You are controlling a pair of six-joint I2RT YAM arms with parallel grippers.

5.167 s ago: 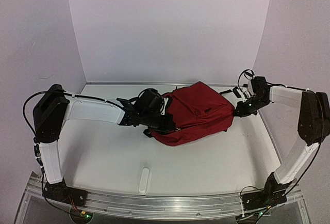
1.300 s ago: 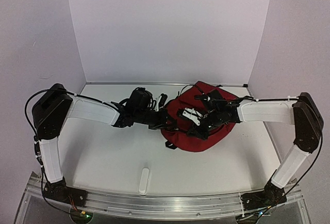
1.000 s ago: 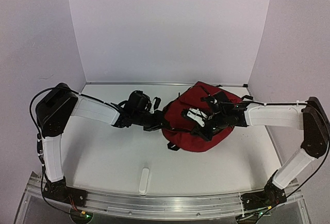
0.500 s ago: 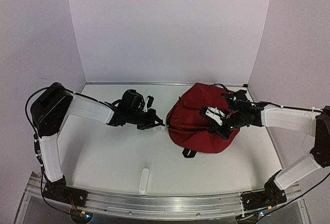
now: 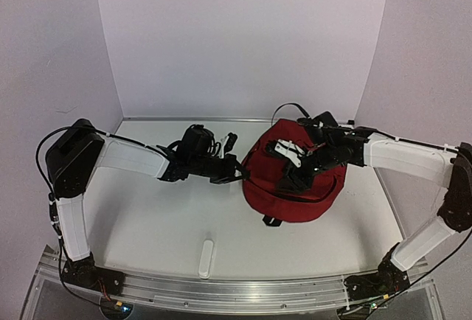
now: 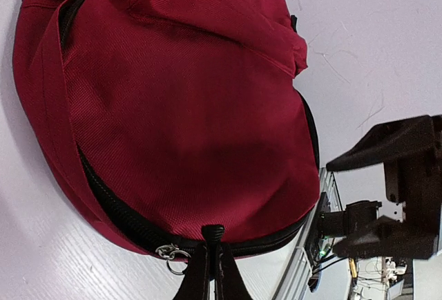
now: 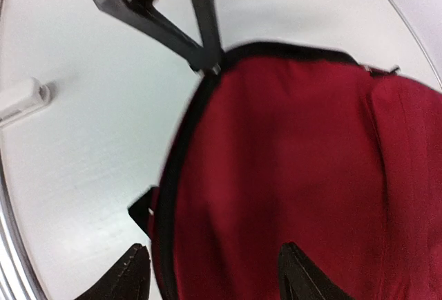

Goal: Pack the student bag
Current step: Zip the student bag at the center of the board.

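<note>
Table (image 5: pixel 147 217) white and flat, closed in by pale lilac walls along the far edge and both sides. On its right half, nearer the far edge than the near one: student bag (image 5: pixel 306 198), dark red fabric, slumped on its side, black zipper curving along the rim that faces the table's left. Reaching in from the left edge: left arm (image 5: pixel 133 159), stretched low across the middle of the table, with the left gripper (image 5: pixel 237 175) right at the bag's left rim. From the left wrist view, jaws clenched on the black zipper pull (image 6: pixel 213 234) at the zipper line, a small metal ring (image 6: pixel 171 253) just beside the pinch, red cloth filling most of the view. Coming from the right edge: right arm (image 5: pixel 405 159), bent over the top of the bag, with the right gripper (image 5: pixel 289 167) above the red fabric. From the right wrist view, blurred: jaws released and spread wide over the bag; contact with the cloth impossible to tell. Poking out from the bag toward the near edge: short black strap end (image 5: pixel 271 220). Close to the near edge, left of centre and well apart from the bag: small white oblong object (image 5: pixel 207 258), lying flat, too small to identify.
</note>
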